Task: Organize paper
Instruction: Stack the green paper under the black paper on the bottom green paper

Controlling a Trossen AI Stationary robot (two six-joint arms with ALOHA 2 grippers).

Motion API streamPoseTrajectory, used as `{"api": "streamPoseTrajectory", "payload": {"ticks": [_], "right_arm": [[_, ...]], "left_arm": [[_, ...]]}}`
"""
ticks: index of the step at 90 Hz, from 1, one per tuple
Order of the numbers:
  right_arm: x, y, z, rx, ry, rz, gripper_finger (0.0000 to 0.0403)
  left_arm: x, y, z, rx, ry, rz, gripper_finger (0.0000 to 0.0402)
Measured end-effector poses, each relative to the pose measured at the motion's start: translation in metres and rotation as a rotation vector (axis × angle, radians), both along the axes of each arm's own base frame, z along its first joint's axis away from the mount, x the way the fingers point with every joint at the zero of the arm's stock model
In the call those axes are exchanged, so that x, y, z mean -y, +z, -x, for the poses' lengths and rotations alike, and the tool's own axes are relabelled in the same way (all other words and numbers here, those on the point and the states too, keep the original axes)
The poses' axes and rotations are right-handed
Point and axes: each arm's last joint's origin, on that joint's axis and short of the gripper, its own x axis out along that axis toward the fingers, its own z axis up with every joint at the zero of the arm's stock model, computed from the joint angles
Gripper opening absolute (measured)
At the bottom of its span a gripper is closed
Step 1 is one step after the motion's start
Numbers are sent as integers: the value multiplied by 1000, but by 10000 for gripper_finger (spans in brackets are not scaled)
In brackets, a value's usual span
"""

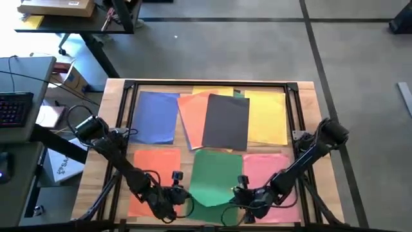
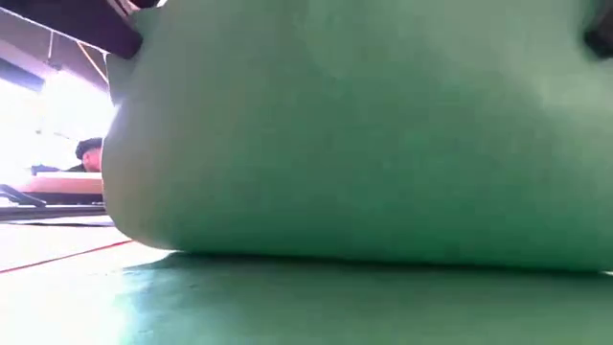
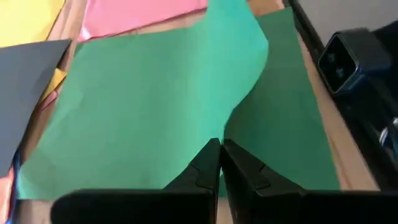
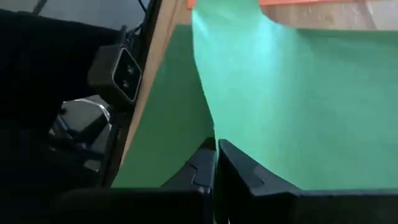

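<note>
Both end effectors, left (image 3: 219, 163) and right (image 4: 216, 163), pinch the top green paper (image 1: 215, 175) at the surface's near edge. Pulling apart could tear or crease it.

Wooden table (image 1: 90, 174) w/ coloured paper spread out: blue sheet (image 1: 154, 116), orange sheet (image 1: 193, 119), dark grey sheet (image 1: 226, 122) on top, yellow sheet (image 1: 267, 116). Nearer row: orange-red sheet (image 1: 151, 169), green sheet (image 1: 215, 175), pink sheet (image 1: 267, 167). Left gripper (image 1: 179, 193) & right gripper (image 1: 239, 195) both at green sheet's near edge
</note>
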Motion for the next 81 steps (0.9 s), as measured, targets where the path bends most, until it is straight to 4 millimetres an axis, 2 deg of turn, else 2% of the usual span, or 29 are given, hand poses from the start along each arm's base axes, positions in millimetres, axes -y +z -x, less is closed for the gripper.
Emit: {"api": "streamPoseTrajectory", "payload": {"ticks": [9, 27, 36, 51, 81], "right_arm": [[-7, 10, -1, 16, 28, -6, 0], [-19, 30, 1, 54, 56, 93, 0], [-21, 32, 4, 37, 54, 108, 0], [-23, 27, 9, 3, 44, 124, 0], [-27, -4, 5, -66, 29, 178, 0]], "left_arm": [[2, 0, 0, 17, 21, 23, 0], [13, 7, 4, 127, 51, 34, 0], [15, 7, 6, 135, 44, 34, 0], [15, 7, 6, 142, 75, 62, 0], [17, 1, 3, 167, 135, 115, 0]]}}
